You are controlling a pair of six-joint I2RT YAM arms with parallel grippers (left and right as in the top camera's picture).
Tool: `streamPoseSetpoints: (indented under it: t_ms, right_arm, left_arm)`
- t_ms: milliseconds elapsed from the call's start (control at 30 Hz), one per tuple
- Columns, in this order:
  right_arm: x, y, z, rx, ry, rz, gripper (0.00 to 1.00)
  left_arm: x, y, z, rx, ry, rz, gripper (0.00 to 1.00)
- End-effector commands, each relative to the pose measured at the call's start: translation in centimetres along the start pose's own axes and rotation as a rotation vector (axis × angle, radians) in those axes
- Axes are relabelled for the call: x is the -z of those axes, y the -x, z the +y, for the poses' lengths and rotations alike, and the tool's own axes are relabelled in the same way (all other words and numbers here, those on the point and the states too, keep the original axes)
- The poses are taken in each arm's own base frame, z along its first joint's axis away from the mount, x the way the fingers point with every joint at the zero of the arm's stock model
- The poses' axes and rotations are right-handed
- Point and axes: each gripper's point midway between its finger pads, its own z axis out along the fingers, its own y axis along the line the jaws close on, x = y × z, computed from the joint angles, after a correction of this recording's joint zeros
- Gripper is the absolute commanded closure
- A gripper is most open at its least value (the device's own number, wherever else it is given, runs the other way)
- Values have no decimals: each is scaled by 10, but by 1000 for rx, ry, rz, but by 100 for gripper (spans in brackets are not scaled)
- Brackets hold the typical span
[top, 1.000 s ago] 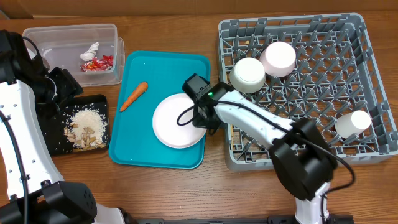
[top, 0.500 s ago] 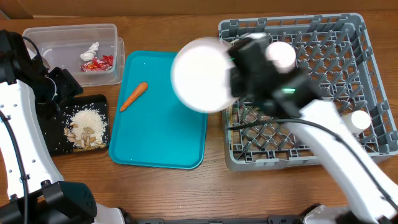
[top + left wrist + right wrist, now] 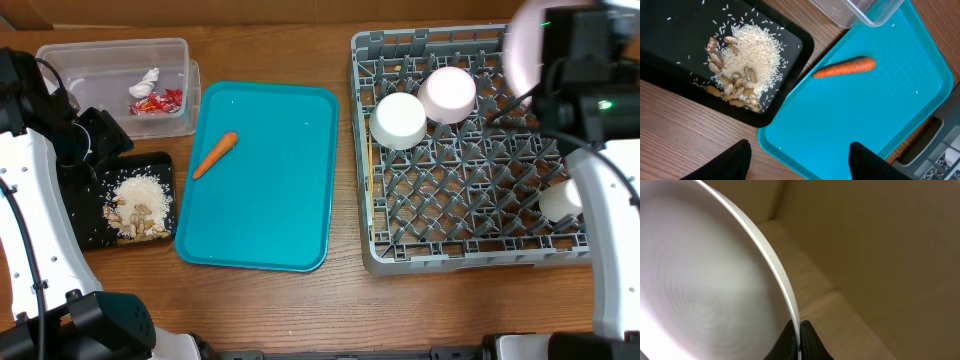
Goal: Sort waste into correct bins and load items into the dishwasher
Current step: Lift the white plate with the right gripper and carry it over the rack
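1. Overhead, the dish rack (image 3: 470, 252) shows open peg rows between a bowl (image 3: 400, 118), a second bowl (image 3: 447, 93) and the cup (image 3: 565, 198).
2. The plate (image 3: 705, 280) hangs above the rack's far right corner, while the carrot (image 3: 215, 154) lies diagonally on the teal tray (image 3: 270, 210).
3. The right gripper (image 3: 800, 335) pinches the plate's rim. The left gripper (image 3: 797, 156) hovers with its fingers apart and holds nothing, above the black tray (image 3: 670, 50).

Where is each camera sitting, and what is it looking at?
Overhead: above the table, facing straight down on the teal tray, dish rack and both white arms.
Left wrist: behind the open left hand, looking down at the carrot and black tray.
Right wrist: behind the right hand, looking along the plate it pinches.
Shared: overhead and left wrist both show the carrot.
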Motion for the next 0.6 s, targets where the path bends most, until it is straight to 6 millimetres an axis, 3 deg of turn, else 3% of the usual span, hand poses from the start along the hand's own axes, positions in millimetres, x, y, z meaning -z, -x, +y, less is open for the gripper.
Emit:
streamPoseSetpoints:
  t_ms: [0, 167, 267, 467, 567]
  right_arm:
    - [-29, 1, -30, -60, -188, 10, 96]
    - [-73, -12, -26, -41, -253, 68, 96]
    - [-93, -26, -13, -2, -259, 110, 96]
    - [-121, -54, 19, 73, -231, 186, 96]
    - [-125, -68, 32, 84, -205, 224, 96]
  left_arm:
    - [9, 1, -7, -34, -23, -26, 36]
    - [8, 0, -8, -37, -24, -24, 35]
    - [8, -1, -11, -45, -25, -21, 36]
    - [7, -3, -17, -65, -30, -21, 36]
    - [7, -4, -19, -71, -32, -21, 36]
